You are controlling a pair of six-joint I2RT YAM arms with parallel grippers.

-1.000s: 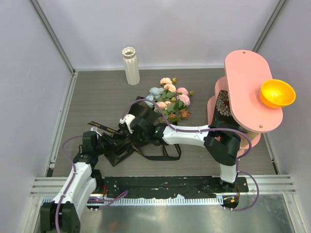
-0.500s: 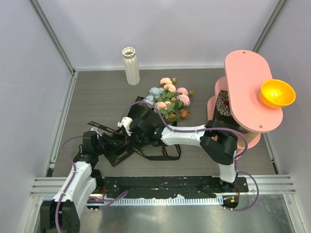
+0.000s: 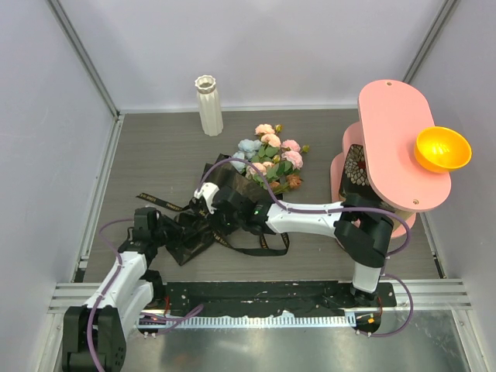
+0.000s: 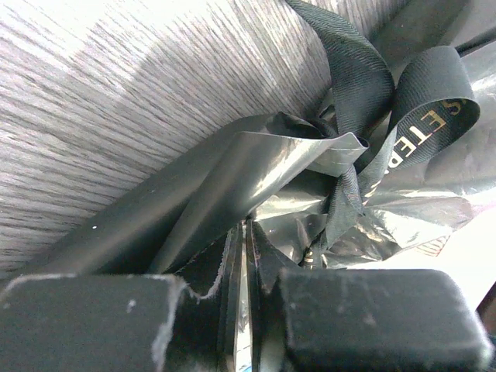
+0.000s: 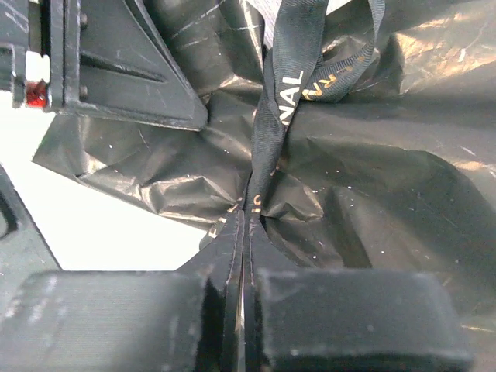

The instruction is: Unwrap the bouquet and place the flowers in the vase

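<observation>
The bouquet (image 3: 266, 172) lies on its side on the counter (image 3: 155, 155), near the middle. Its flowers (image 3: 270, 141) point toward the far right, and the black paper (image 3: 184, 239) cone runs toward the near left. The pink, peach and pale-blue heads spill out of the cone's wide mouth, still bunched together.

The left hand (image 4: 243, 236) is at the cone's narrow end. It is closed on a fold of the paper, and the sheet's edge runs straight in between its fingers (image 4: 93, 322). The tied bow sits just beyond that fold.

The right hand (image 5: 243, 221) reaches across from the other side, over the middle of the cone. It is pinched tight on the ribbon (image 5: 280, 93), a black band with gold lettering that rises from the fingertips across the crumpled paper. From above, a loop of ribbon lies on the counter on the near side of the cone, and a loose tail trails off to the left.

The vase (image 3: 208, 105) stands upright at the far edge, well apart from the bouquet. A pink stand (image 3: 399, 139) on the right carries an orange bowl (image 3: 442, 149) at its outer edge.
</observation>
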